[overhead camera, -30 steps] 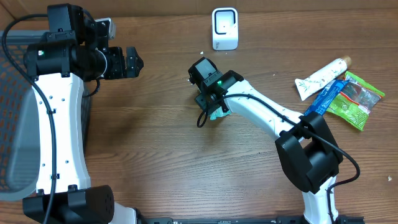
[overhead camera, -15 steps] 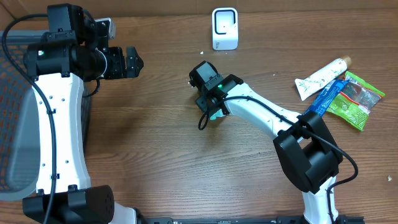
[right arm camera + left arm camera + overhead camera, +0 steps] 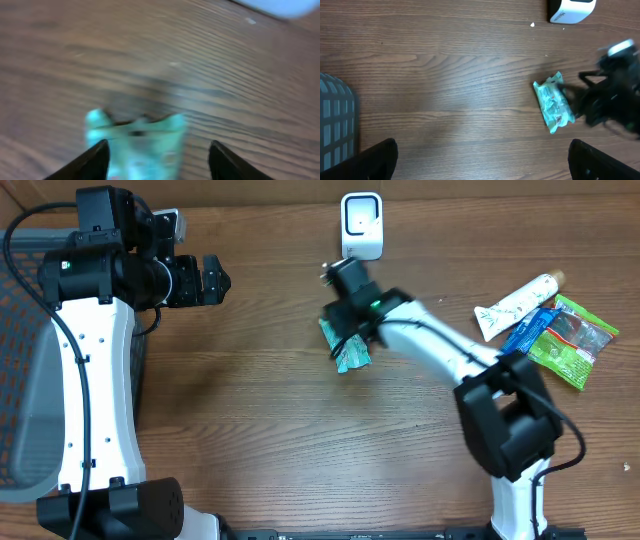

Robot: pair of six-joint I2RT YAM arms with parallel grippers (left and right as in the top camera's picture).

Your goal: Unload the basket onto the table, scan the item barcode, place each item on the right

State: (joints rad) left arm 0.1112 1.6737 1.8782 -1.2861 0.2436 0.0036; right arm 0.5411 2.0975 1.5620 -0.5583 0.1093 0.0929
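Teal packet (image 3: pixel 347 348) lying loose under the open right gripper (image 3: pixel 345 340), just below the white scanner (image 3: pixel 361 225), not yet lifted to bring the barcode to the reader. Left gripper (image 3: pixel 213 279) spread wide, idling well left of the scanner.

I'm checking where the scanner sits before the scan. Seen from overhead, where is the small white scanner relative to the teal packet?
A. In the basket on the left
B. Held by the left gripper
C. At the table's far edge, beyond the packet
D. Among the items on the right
C: the white scanner stands by the far table edge, apart from the teal packet, which is at the right gripper.
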